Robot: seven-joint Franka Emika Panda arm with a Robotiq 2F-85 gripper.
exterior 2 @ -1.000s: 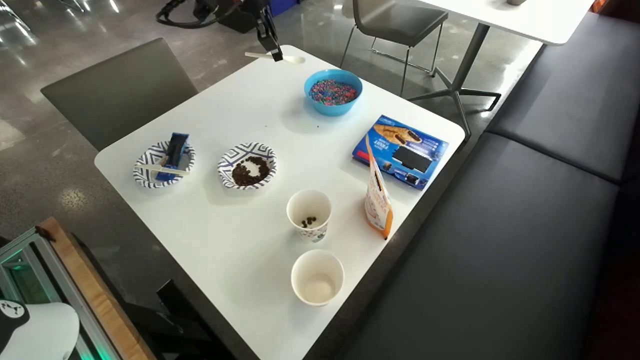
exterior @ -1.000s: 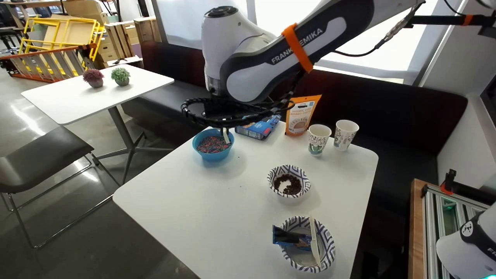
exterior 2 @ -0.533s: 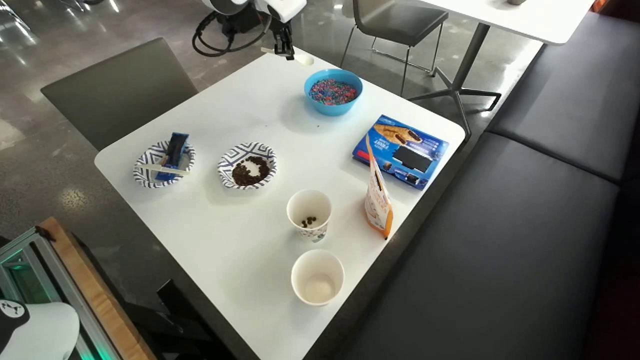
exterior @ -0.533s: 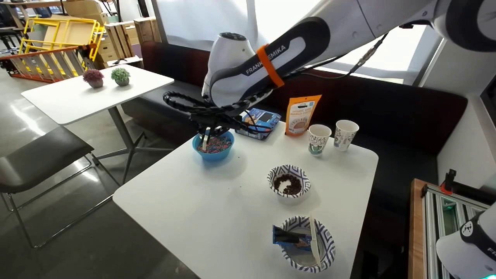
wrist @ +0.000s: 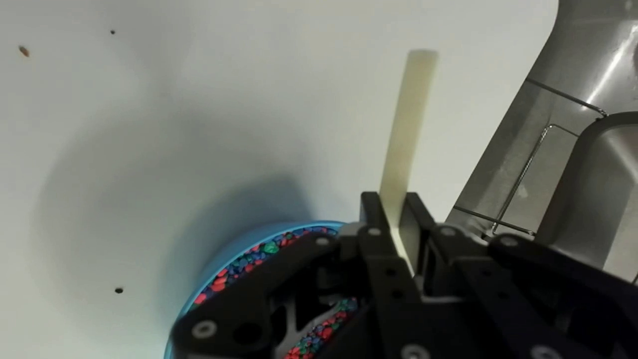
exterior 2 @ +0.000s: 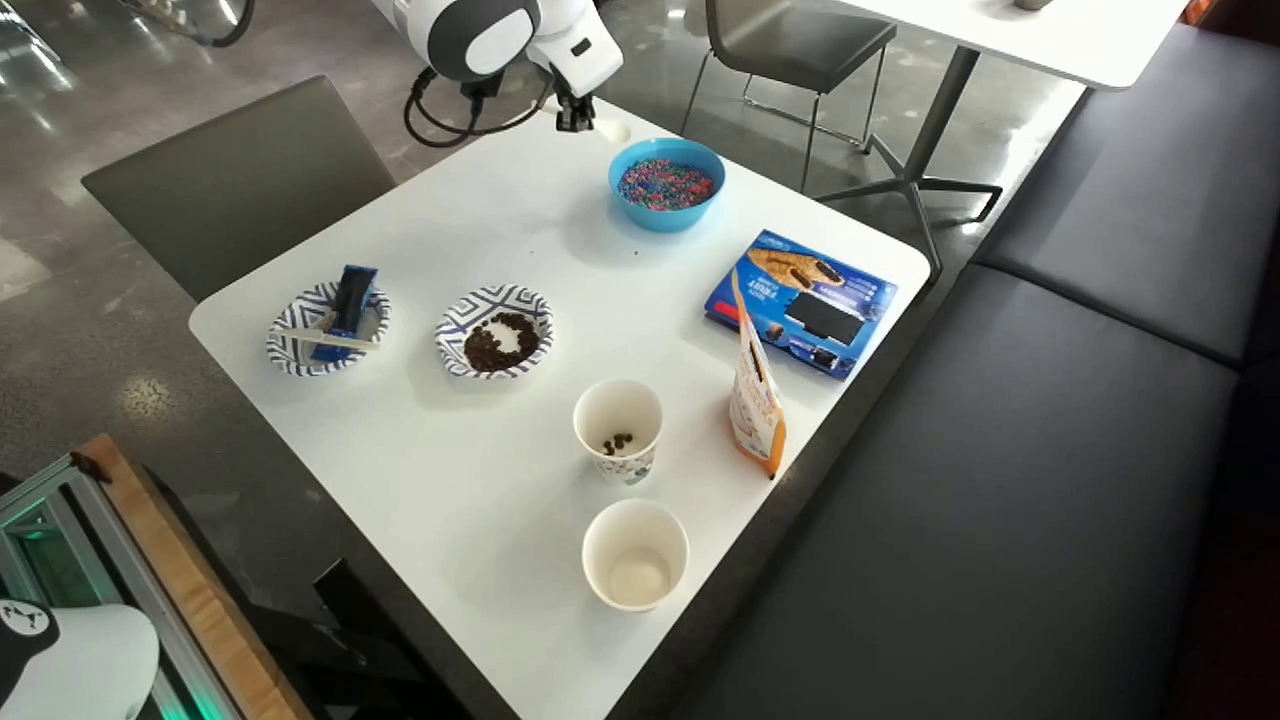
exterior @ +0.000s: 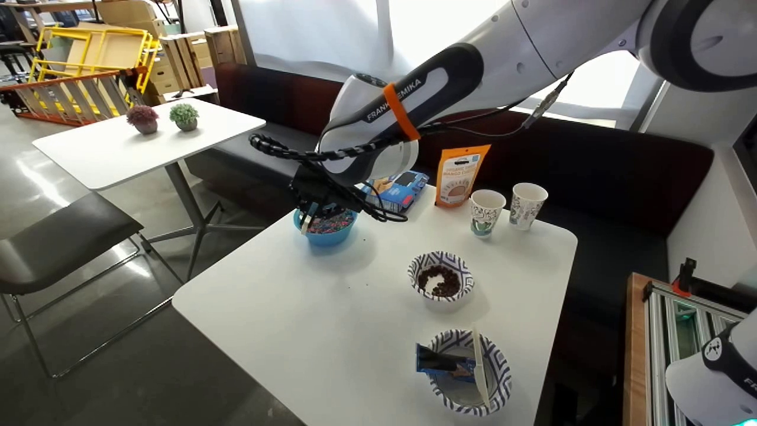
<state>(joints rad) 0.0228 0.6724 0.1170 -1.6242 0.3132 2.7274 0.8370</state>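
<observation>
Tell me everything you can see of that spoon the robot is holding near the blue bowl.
The spoon is pale cream, with a slim, straight handle and a rounded head that looks blurred in an exterior view. Whether it is plastic or wood I cannot tell. The tool is shut on the handle, whose end sticks out past the grip. The spoon is held above the white table, its head toward the blue bowl; whether it touches the bowl or carries anything is unclear.
</observation>
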